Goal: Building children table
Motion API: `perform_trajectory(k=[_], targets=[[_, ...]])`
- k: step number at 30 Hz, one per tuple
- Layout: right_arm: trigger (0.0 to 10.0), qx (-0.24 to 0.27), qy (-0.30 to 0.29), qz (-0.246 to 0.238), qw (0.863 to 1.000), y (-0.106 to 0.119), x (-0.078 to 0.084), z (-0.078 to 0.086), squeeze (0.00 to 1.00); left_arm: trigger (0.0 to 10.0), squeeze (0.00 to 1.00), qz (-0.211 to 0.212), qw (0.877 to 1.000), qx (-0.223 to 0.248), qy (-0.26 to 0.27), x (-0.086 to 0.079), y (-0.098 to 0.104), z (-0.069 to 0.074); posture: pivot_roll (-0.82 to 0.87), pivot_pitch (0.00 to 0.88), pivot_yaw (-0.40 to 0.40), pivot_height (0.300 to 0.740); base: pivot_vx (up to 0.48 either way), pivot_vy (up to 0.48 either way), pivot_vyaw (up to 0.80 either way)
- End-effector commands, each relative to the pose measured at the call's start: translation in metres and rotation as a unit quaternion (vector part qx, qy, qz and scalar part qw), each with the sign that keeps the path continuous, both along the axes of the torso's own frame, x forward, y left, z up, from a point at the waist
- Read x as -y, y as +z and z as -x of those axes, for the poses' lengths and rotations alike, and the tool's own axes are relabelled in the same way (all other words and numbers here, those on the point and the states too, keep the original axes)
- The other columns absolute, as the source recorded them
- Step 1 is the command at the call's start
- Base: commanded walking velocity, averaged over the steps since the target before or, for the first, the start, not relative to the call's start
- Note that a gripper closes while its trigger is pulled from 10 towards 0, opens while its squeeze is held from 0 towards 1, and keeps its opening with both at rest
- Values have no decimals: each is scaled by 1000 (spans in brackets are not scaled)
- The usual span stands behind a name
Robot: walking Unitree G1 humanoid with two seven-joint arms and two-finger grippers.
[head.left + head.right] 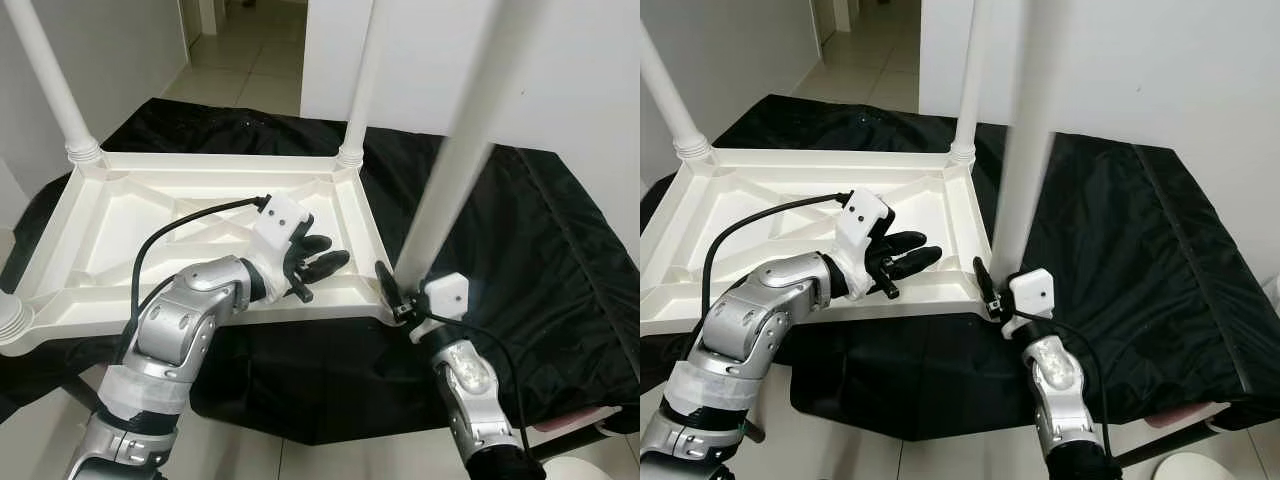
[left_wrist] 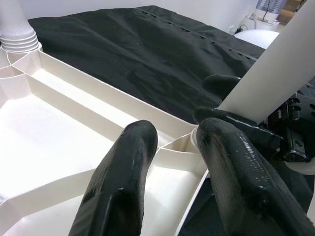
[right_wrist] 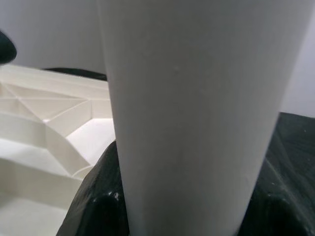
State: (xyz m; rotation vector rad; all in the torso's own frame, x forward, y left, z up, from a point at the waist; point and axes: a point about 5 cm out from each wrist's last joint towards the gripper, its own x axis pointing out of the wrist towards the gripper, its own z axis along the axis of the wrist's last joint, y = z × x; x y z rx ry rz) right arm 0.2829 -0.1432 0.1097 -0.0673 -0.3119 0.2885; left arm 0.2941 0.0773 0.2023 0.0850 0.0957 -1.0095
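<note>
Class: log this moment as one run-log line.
stage: fitting leg | right end effector: shut on table leg at tabletop corner | left end effector: open over tabletop

Parted jaws over tabletop [image 2: 59,123], leg [image 2: 275,73]

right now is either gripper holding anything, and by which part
The right gripper holds the white table leg near its bottom end, at the tabletop's corner. The left gripper holds nothing; its fingers are open above the tabletop rim.

Table legs [image 1: 50,80] ring the open tabletop underside [image 1: 130,230] (ribbed)
</note>
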Motion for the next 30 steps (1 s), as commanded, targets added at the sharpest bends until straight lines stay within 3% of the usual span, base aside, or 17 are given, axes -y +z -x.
perform_trajectory(k=[1, 7, 21, 26, 30], targets=[[10000, -60, -4, -5, 998, -23, 2, 7, 0, 10000, 0, -3, 1000, 10, 22, 0, 5, -2, 89, 49, -41, 740, 0, 0, 0], [10000, -93, 3, -40, 995, -23, -2, 1, 0, 10000, 0, -5, 1000, 10, 23, -1, 6, -2, 92, 49, -38, 740, 0, 0, 0], [10000, -156, -19, -28, 987, -15, 9, -19, 0, 10000, 0, -6, 1000, 11, 23, -2, 6, -2, 89, 48, -39, 740, 0, 0, 0], [10000, -185, -21, -76, 980, -10, 10, -22, 0, 10000, 0, -6, 1000, 12, 24, -2, 6, -2, 89, 50, -45, 740, 0, 0, 0], [10000, -191, -21, -87, 978, -9, 10, -23, 0, 10000, 0, -6, 1000, 12, 25, -2, 6, -2, 89, 50, -45, 740, 0, 0, 0]])
